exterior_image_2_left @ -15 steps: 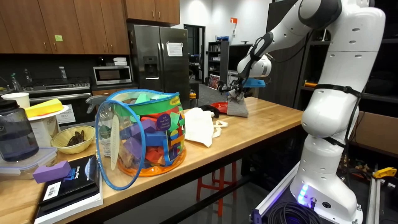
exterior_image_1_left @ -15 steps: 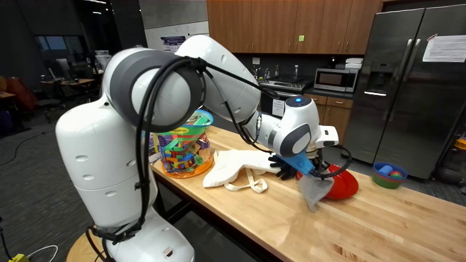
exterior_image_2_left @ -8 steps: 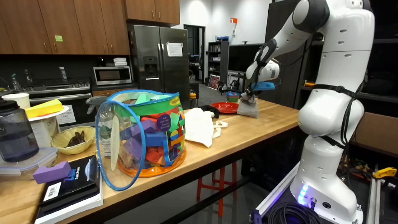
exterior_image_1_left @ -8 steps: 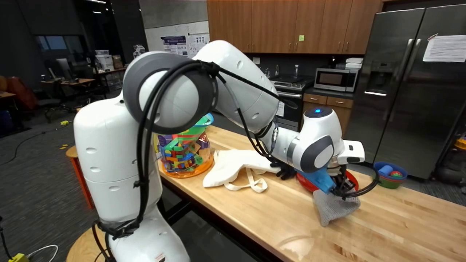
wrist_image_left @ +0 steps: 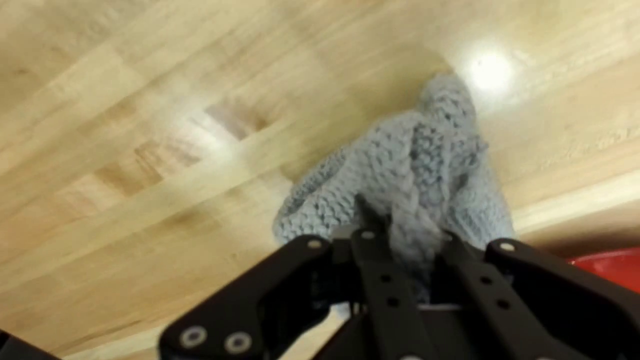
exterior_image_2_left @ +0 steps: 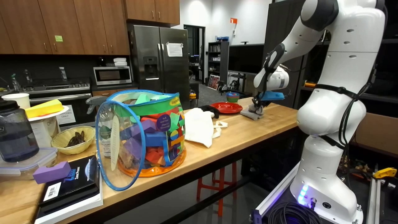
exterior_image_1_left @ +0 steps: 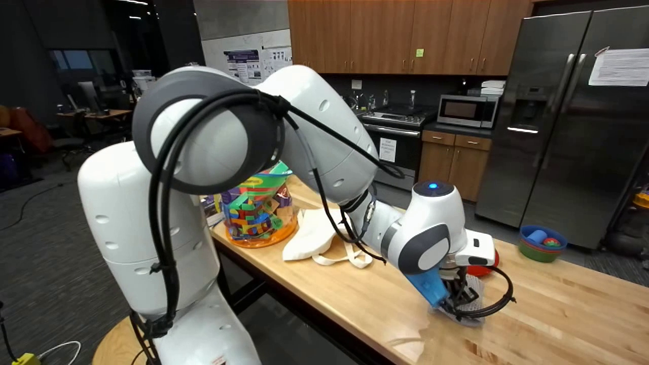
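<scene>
The wrist view is filled toward five o'clock by the pincer, clenched on a pinched fold of a gray knit cloth. From the grip, the cloth is spread toward twelve o'clock in creases, and its lower part appears to be laid against the wooden tabletop. At three o'clock from the grip, the edge of a red plate is shown, with a strip of wood seen between it and the cloth. In an exterior view, stacked bowls are placed at ten o'clock from the cloth, a black glove-like item at nine o'clock past the plate, and a white tote bag and a clear bag of foam blocks farther out, between eight and nine. The step in hand is judged to be the handling of the grasped cloth low at the table surface. For the next move, a firm pinch and a low wrist are judged to be called for, with care for the plate, since it could be nudged by a sweep toward three o'clock in the wrist view.
</scene>
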`<state>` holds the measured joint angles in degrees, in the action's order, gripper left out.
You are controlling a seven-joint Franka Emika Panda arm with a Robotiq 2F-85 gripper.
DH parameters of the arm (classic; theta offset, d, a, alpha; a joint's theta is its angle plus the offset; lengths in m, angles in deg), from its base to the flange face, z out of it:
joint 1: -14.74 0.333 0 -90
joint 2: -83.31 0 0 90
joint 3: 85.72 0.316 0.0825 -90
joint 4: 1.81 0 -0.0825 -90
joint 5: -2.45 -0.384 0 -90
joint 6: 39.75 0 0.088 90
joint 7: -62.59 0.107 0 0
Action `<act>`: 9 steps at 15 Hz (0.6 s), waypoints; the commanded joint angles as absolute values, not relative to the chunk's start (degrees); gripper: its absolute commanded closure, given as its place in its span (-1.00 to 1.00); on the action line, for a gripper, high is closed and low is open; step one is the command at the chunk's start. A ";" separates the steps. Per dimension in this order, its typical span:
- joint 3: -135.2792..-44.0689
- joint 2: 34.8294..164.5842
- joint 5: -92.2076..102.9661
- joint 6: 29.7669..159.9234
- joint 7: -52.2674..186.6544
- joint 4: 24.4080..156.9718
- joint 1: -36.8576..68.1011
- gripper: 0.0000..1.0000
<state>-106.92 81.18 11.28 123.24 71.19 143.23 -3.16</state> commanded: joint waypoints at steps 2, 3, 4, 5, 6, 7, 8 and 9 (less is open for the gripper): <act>-104.33 74.15 11.05 125.55 65.42 154.50 -3.03 0.93; -103.55 73.13 10.43 125.89 63.89 156.53 -2.46 0.93; -102.64 72.07 10.15 126.39 62.42 158.39 -1.68 0.93; -101.87 71.13 9.66 126.64 60.95 159.86 -0.78 0.93; -100.88 70.35 9.56 126.83 59.99 161.04 0.17 0.93; -100.22 72.59 7.34 125.43 57.71 157.60 2.72 0.93; -99.34 71.76 6.77 125.44 56.54 158.30 4.16 0.93; -98.43 71.51 6.29 125.46 55.52 158.18 5.44 0.93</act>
<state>-100.23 73.28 8.75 126.35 59.93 158.17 1.99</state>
